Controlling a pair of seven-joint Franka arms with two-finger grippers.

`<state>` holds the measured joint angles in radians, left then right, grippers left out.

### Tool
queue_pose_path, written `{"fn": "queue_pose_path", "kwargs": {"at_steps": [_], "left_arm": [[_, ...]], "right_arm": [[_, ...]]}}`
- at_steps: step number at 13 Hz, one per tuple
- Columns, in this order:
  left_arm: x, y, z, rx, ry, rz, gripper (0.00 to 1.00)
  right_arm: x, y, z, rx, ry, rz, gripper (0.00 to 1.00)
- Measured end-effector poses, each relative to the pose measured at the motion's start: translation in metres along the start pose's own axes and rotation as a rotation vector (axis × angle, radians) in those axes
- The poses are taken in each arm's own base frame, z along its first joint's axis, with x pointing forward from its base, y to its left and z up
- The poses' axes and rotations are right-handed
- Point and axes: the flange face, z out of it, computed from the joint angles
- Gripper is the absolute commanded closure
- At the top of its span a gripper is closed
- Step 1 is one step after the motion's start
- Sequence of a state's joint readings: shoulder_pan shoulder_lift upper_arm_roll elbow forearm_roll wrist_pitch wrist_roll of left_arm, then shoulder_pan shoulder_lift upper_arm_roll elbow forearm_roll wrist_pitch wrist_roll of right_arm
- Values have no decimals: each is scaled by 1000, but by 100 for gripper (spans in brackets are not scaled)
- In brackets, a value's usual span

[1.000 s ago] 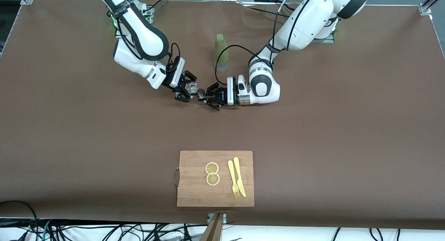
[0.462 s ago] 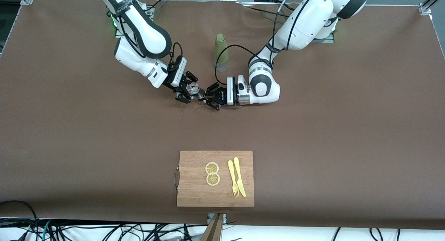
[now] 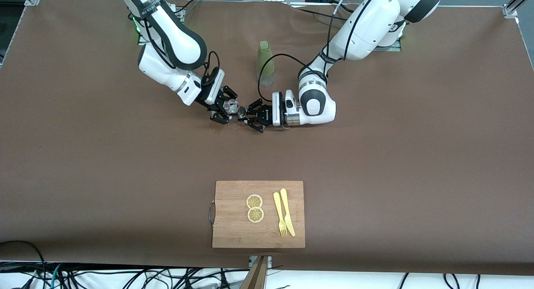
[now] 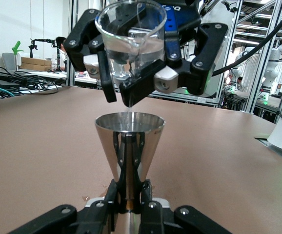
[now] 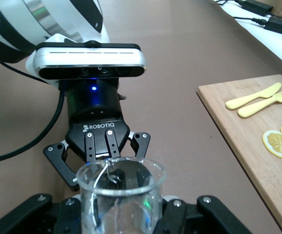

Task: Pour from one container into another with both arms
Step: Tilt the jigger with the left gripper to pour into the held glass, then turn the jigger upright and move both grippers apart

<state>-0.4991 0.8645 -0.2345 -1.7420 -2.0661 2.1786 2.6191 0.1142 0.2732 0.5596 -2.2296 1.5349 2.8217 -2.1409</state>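
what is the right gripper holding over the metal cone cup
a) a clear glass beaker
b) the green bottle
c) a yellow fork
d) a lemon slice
a: the right gripper is shut on a clear glass beaker, tilted above the metal cone cup that the left gripper holds.

The glass beaker (image 4: 130, 39), clamped in the right gripper (image 3: 225, 106), hangs tilted directly above the metal cone cup (image 4: 129, 148), gripped by the left gripper (image 3: 247, 116). The bottle (image 3: 265, 63) stands farther from the front camera. The cutting board (image 3: 233, 226) lies nearest, bearing lemon slices (image 3: 255, 208), fork (image 3: 279, 213) and knife (image 3: 287, 212).
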Motion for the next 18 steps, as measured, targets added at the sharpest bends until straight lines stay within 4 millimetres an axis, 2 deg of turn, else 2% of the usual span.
{"fn": "queue_pose_path", "kwargs": {"at_steps": [4, 8, 14, 18], "left_arm": [[0, 0, 0, 0, 0, 0, 100], [1, 0, 0, 0, 1, 1, 100], [1, -1, 0, 1, 1, 2, 100], [2, -7, -3, 10, -1, 13, 100]], "right_arm": [[3, 6, -4, 35, 44, 95, 83], [6, 22, -23, 92, 132, 153, 83], [-29, 47, -44, 160, 227, 206, 83], [-65, 69, -55, 171, 289, 189, 83]]}}
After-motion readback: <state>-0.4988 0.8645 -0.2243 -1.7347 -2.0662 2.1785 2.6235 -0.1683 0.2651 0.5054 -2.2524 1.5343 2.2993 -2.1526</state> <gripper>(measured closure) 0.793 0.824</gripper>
